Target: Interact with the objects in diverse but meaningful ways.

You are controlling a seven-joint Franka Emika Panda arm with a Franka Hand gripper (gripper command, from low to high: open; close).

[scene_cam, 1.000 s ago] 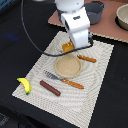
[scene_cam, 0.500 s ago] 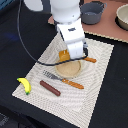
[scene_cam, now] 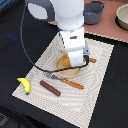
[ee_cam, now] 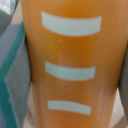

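Orange-brown, the bun [ee_cam: 67, 65] fills our wrist view between the claw's fingers [ee_cam: 12, 75], though we cannot tell if they grip it. We judge the banana [scene_cam: 24, 85] and sausage [scene_cam: 50, 88] on the mat [scene_cam: 95, 90] remain unhandled.

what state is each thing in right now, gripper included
gripper: low over the plate, a finger on each side of the bun; grip can't be confirmed
bun: between the fingers, white stripes facing the wrist camera
plate: flat on the mat, partly hidden by the arm
banana: lying at the mat's edge, untouched
sausage: lying on the mat, untouched
fork: lying beside the plate
grey pot: upright, off the mat
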